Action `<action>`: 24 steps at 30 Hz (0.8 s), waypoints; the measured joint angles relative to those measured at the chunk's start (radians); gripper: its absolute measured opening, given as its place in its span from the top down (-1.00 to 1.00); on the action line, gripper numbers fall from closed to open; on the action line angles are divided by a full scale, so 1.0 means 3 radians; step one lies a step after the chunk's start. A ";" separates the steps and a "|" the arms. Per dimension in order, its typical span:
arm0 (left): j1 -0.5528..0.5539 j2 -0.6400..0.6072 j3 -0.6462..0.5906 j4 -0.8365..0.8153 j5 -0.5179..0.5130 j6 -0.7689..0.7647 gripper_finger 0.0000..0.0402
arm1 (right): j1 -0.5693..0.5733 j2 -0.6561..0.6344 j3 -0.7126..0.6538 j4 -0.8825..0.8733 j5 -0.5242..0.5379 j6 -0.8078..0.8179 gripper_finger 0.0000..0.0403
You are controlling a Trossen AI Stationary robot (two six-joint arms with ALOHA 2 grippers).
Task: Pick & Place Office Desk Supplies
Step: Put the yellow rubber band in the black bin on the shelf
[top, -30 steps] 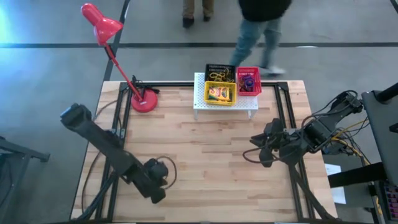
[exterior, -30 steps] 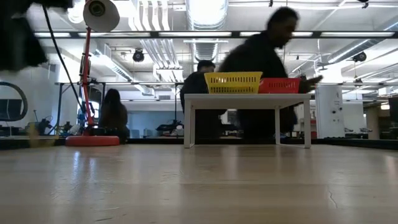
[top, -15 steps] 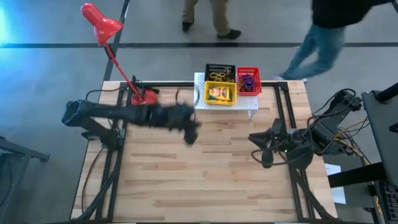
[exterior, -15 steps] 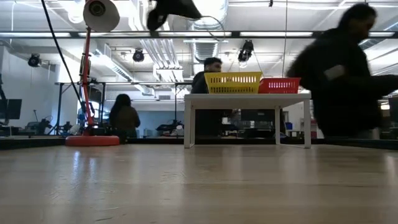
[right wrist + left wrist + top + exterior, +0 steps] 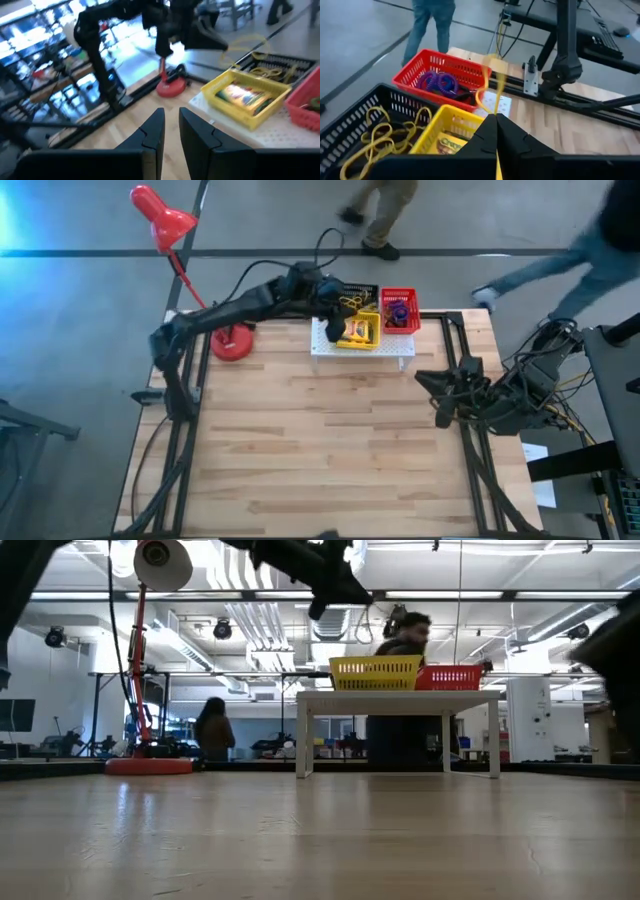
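Three small trays stand on a white perforated stand (image 5: 365, 350) at the table's far edge. The black tray (image 5: 365, 117) holds yellow rubber bands (image 5: 375, 137). The yellow tray (image 5: 358, 333) holds a yellow-green card box (image 5: 451, 145). The red tray (image 5: 399, 310) holds purple rings (image 5: 440, 82). My left gripper (image 5: 335, 328) hangs over the yellow and black trays, shut on a thin yellow rubber band (image 5: 487, 92). My right gripper (image 5: 440, 395) waits open near the table's right edge, above the wood. My left gripper pinches the yellow rubber band between its two fingertips (image 5: 496, 120). The band's loop (image 5: 485, 82) stands out beyond the fingertips, lifted clear above the trays, and it also shows as a faint loop (image 5: 245, 42) in the right wrist view. The fingers slant down from above.
A red desk lamp stands by its round base (image 5: 232, 342) at the far left, its head (image 5: 160, 215) beyond the table. Black frame rails (image 5: 455, 360) run along the table's sides. People walk on the floor behind the far edge (image 5: 385, 210). Bare wood (image 5: 320, 440) fills the middle.
My left arm has swung from the table's near left side across to the far edge and now hangs over the trays, with a rubber band in its fingers. My right gripper has drifted a little toward the right edge. People behind the table have walked on.
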 joint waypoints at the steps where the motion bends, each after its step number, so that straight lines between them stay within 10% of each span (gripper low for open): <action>1: 0.0050 0.0073 0.0065 -0.0001 0.0075 0.0030 1.00 | -0.0002 -0.0016 0.0000 0.0001 0.0057 -0.0001 0.73; 15: 0.0452 0.0571 0.0272 0.0471 0.0251 0.0505 1.00 | -0.0139 -0.0008 -0.0010 0.0025 0.0426 0.0214 0.73; 24: 0.0479 0.0744 0.0258 0.0677 -0.0205 0.0958 0.96 | -0.0210 0.0008 -0.0027 0.0029 0.0476 0.0302 0.73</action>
